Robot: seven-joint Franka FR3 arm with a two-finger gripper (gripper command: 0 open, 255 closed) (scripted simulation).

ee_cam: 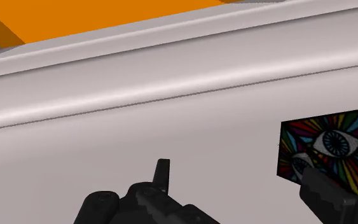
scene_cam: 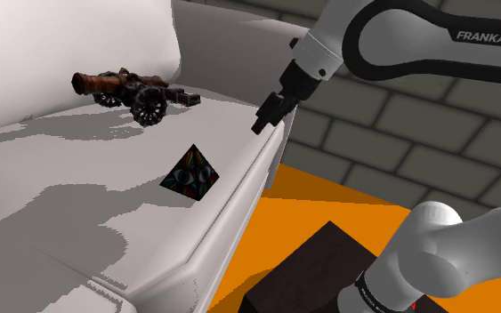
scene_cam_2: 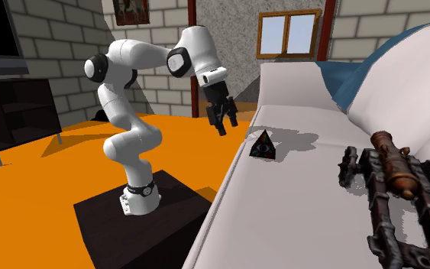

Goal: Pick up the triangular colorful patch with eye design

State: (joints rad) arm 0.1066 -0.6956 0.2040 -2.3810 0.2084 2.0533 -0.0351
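Arm bent over, hand angled down, fingers apart, nothing held.

One eye patch, one toy cannon, one sofa.

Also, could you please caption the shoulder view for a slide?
The black gripper hovers by the edge of the white sofa, apart from the colourful eye patch, with a cannon behind.

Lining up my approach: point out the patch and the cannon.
patch [scene_cam: 190, 175], shoulder view, middle of its coloured face.
cannon [scene_cam: 104, 82], shoulder view, on its brown barrel.
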